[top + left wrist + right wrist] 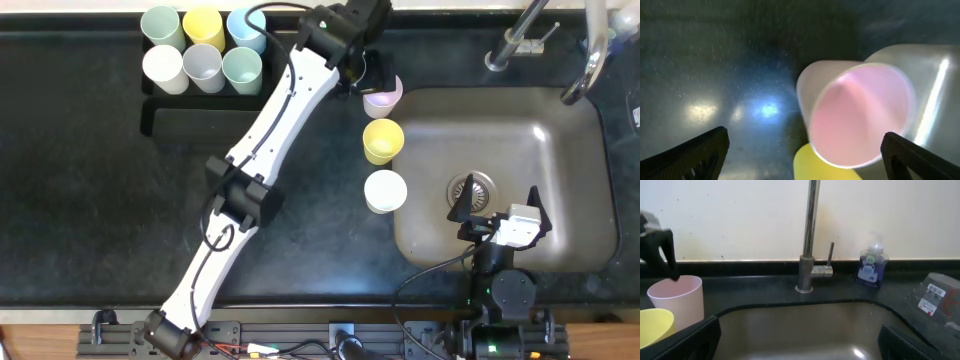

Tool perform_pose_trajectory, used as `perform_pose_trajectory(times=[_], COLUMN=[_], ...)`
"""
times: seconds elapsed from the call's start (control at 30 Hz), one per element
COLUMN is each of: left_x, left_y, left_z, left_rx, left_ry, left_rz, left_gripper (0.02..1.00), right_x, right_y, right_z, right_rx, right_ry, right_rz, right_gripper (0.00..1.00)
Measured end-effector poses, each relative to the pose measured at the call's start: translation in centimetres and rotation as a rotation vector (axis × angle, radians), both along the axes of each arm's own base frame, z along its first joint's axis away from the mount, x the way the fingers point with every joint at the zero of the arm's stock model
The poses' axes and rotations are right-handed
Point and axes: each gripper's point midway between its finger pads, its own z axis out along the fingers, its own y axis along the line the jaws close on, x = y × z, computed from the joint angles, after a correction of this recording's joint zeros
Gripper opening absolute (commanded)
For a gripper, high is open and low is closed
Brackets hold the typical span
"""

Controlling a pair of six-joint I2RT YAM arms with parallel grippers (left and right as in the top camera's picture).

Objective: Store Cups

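A pink cup (383,96) stands upright on the black counter at the sink's far left corner, and it looks tilted in the left wrist view (860,115). My left gripper (367,72) hangs open just above it (805,136), fingers apart and holding nothing. A yellow cup (383,140) and a white cup (385,190) stand in a row in front of the pink one. My right gripper (497,212) is open over the sink basin (800,330). From there I see the pink cup (677,300) and the yellow cup (655,325).
A black rack (150,100) at the back left holds several pastel cups. The steel sink (560,130) fills the right side, with a faucet (810,240) and a blue soap bottle (872,265) behind it. A wrapped item (937,300) lies at the sink's right.
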Motion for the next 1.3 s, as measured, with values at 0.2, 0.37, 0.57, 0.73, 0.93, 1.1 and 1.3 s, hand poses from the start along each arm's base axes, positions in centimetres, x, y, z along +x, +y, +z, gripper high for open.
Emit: perform_pose_trajectory(times=[0.2, 0.37, 0.57, 0.73, 0.93, 1.1, 1.3], left_x=[0.2, 0.8, 0.9, 0.9, 1.0, 2.1, 2.7], left_y=[0.8, 1.3, 1.2, 1.2, 1.1, 0.6, 2.6], left_z=[-1.0, -0.9, -1.7, -2.8, -2.9, -2.5, -1.1], left_rx=[-0.004, -0.010, -0.012, -0.003, -0.008, -0.038, -0.026], left_ry=[0.037, 0.033, 0.045, 0.068, 0.064, 0.022, 0.008], left_rz=[0.014, 0.028, 0.034, 0.049, 0.055, 0.055, 0.092], left_gripper=[0.998, 0.998, 0.998, 0.910, 0.036, 0.034, 0.036], right_x=[0.0, 0.0, 0.0, 0.0, 0.0, 0.0, 0.0], right_y=[0.0, 0.0, 0.0, 0.0, 0.0, 0.0, 0.0], right_z=[0.0, 0.0, 0.0, 0.0, 0.0, 0.0, 0.0], right_rx=[0.000, 0.000, 0.000, 0.000, 0.000, 0.000, 0.000], right_ry=[0.000, 0.000, 0.000, 0.000, 0.000, 0.000, 0.000], right_rz=[0.000, 0.000, 0.000, 0.000, 0.000, 0.000, 0.000], right_gripper=[0.998, 0.993, 0.998, 0.998, 0.998, 0.996, 0.998])
